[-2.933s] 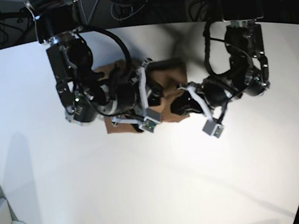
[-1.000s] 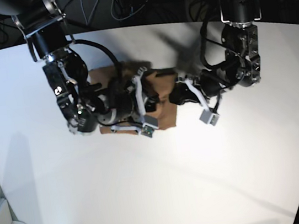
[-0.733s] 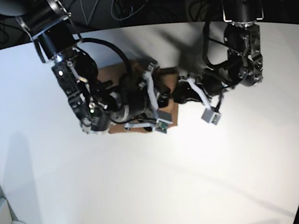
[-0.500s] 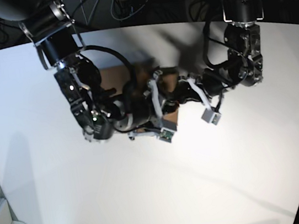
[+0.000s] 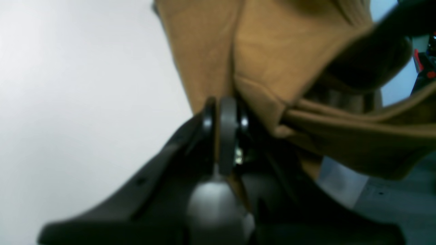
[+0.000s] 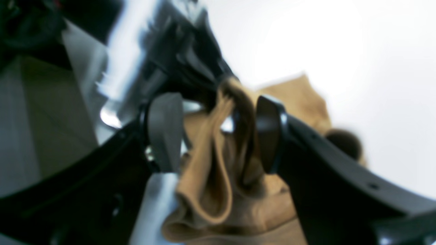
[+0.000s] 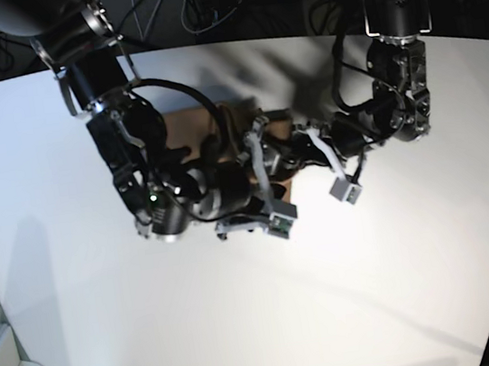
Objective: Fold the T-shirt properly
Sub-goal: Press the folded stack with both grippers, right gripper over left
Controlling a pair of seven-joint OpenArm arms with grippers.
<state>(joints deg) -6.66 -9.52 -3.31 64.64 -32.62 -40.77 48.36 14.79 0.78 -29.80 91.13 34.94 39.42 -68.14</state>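
Now your T-shirt [image 5: 272, 54] bunches in tan folds; left end effector [image 5: 223, 112] pinches its edge, right end effector [image 6: 218, 132] gapes wide around loose folds.

Tan-brown T-shirt [image 7: 218, 127], plain, bunched into a compact folded bundle on the white surface, mostly hidden in the base view. Wrist views show stacked layers, a rounded fold [image 6: 207, 177] and creased edges [image 5: 272, 102].
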